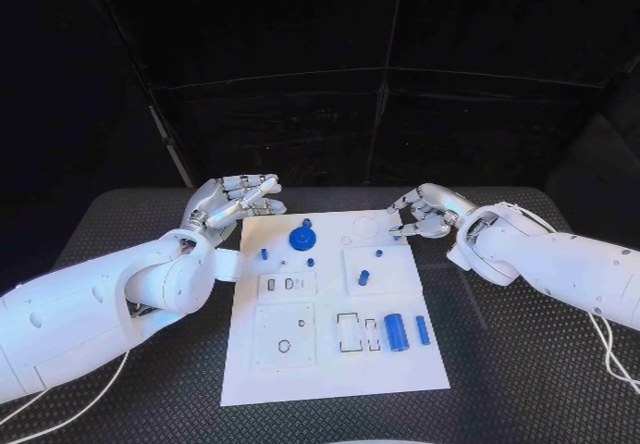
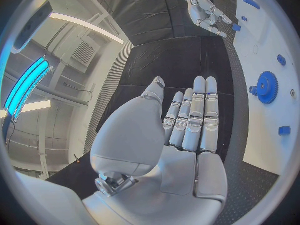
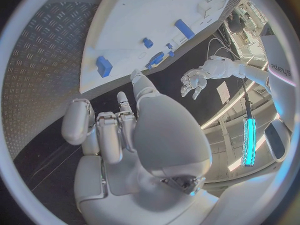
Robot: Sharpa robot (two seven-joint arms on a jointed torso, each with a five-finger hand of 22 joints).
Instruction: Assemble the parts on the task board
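Blue gear (image 1: 302,239) beside left hand (image 1: 235,202)

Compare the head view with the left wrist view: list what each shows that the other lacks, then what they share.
Head view alone: the blue cylinder and the blue bar beside it, lying at the task board's near end, and both white arms. Left wrist view alone: the left hand's palm side from behind, fingers straight and together, holding nothing. Shared: the blue gear on the board and the right hand beyond it.
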